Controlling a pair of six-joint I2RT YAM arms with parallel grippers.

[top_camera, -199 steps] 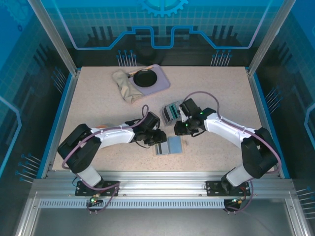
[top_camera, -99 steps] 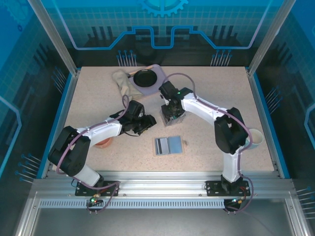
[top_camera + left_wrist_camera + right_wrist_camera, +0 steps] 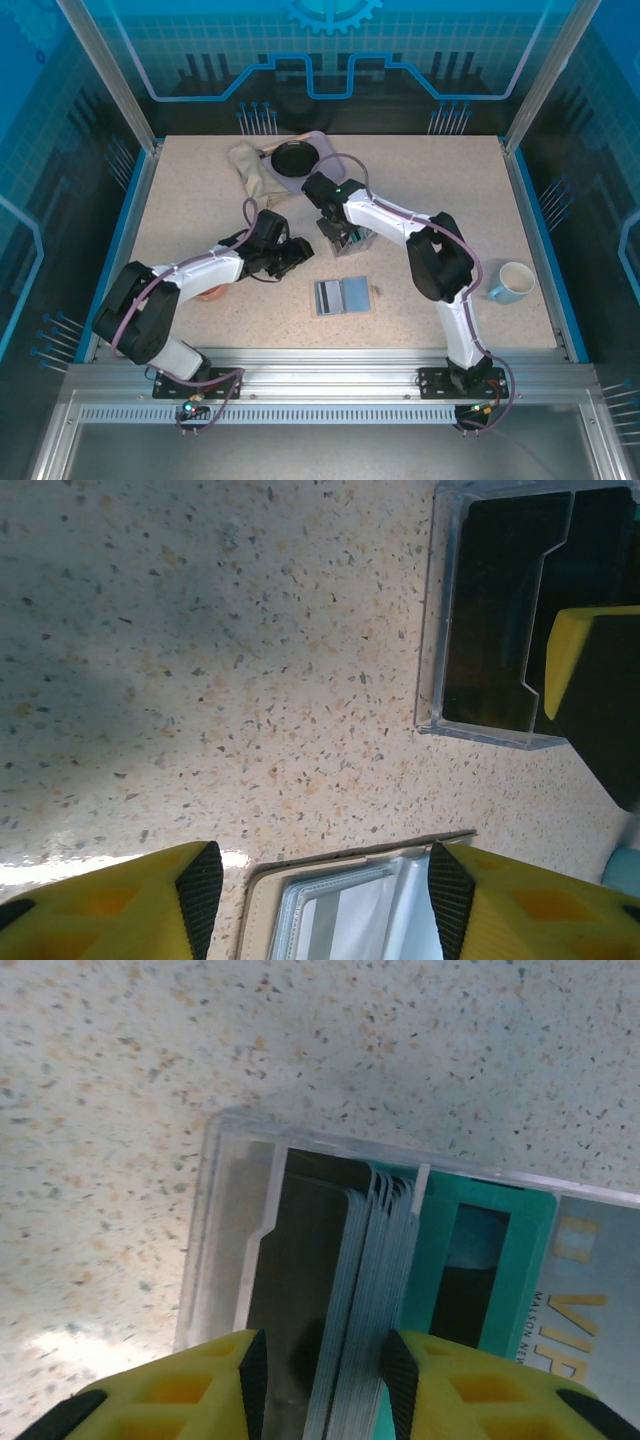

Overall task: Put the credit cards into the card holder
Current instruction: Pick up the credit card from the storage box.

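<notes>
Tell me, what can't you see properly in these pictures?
- Top view: the right end effector hides most of the card tray.
- Left wrist view: the bottom edge cuts off the holder.
- Right wrist view: the cards are too thin to count; print on the grey card runs off the edge.

your left arm (image 3: 195, 270): bends toward centre
your left gripper (image 3: 315, 890): jaws wide apart
your right arm (image 3: 390, 220): reaches toward centre
your right gripper (image 3: 318, 1360): jaws narrowly parted

Speckled beige tabletop (image 3: 180, 200), aluminium frame rails (image 3: 330, 375), blue translucent walls (image 3: 330, 60).
</notes>
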